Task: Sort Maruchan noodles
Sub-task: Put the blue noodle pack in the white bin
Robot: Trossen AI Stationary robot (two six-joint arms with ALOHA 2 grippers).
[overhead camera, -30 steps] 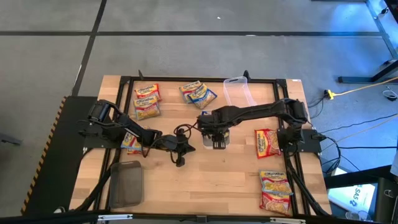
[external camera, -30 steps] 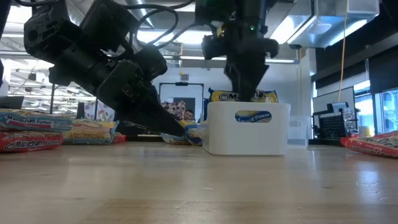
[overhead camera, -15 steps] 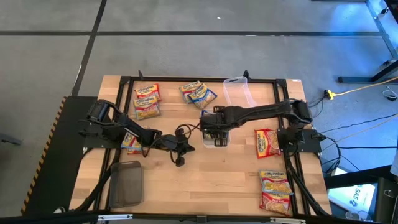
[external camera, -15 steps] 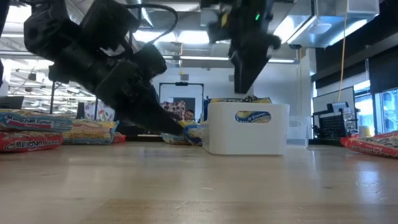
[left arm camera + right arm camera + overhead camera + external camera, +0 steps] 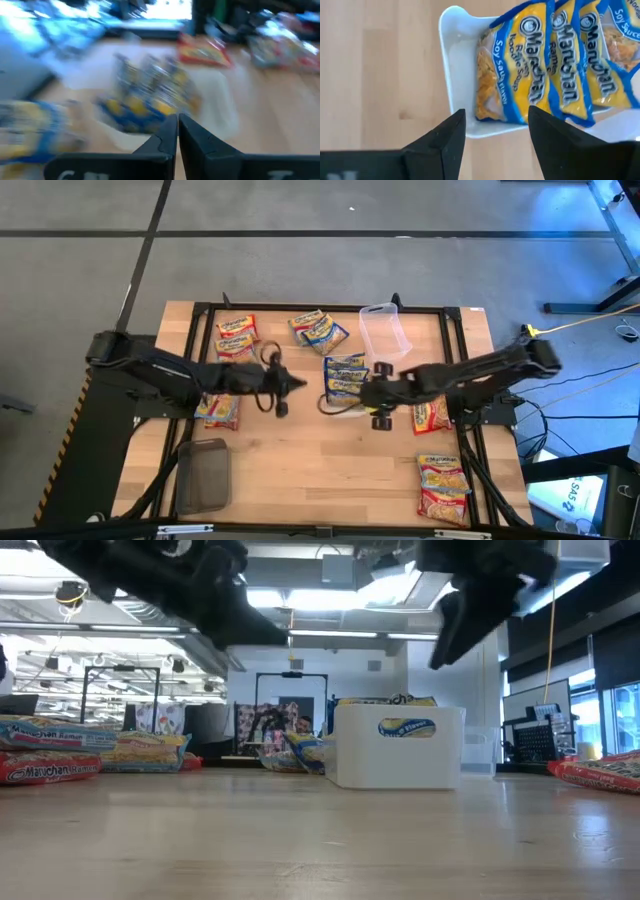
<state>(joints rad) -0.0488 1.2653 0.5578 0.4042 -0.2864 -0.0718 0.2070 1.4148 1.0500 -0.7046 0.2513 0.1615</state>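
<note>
Several blue-bordered Maruchan packets (image 5: 540, 75) stand on edge in the white tray (image 5: 345, 406) at mid-table, also in the low view as packets (image 5: 385, 700) over the tray's wall (image 5: 398, 750). My right gripper (image 5: 497, 130) hovers open just right of the tray (image 5: 447, 65), also in the high view (image 5: 368, 393). My left gripper (image 5: 177, 132) is shut, empty and raised left of the tray, pointing at it (image 5: 298, 385). Other packets lie flat: far-left (image 5: 236, 342), far-middle (image 5: 318, 330), left (image 5: 218, 411), right (image 5: 430, 412), near-right (image 5: 443, 485).
A clear plastic tub (image 5: 385, 328) stands at the far edge, right of the blue packets. A dark mesh basket (image 5: 203, 475) sits at the near-left corner. Bare wood (image 5: 320, 470) lies on the tray's near side. A black frame rail (image 5: 300, 307) borders the table.
My right gripper has risen out of the white tray and drawn back toward the table's right edge, leaving the packets standing in the tray. My left gripper has lifted off the table and shifted toward the far edge.
</note>
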